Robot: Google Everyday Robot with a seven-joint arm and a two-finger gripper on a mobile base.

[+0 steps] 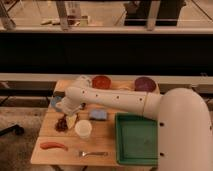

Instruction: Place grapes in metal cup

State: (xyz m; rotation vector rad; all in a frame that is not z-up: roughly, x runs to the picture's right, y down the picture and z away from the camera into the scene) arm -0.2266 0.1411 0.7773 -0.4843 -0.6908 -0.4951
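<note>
White, thick-jointed robot arm reaching in from the right across a small pale wooden table, gripper claw lowered at its far tip over the table's left half. Open or closed: impossible to tell, the claw tucked dark under the wrist.

Small lumpy bunch of dark red-purple grapes lying on the wood just below and slightly left of the claw, close to it, contact impossible to judge. Round white cup upright just right of the claw and a little nearer the camera, beside the grapes but apart from them. Flat pale blue rectangular pad further right, level with the claw. Square green plastic tray well to the claw's right, at the table's right edge.

Round red bowl and round purple bowl beyond the claw along the far edge, the purple one much further right. Long orange-red sausage-shaped thing well in front of the claw, near the front edge. Small metal utensil, fork or spoon unclear, in front and to the right. Pale blue object, partly hidden by the arm, just up and left of the claw.
</note>
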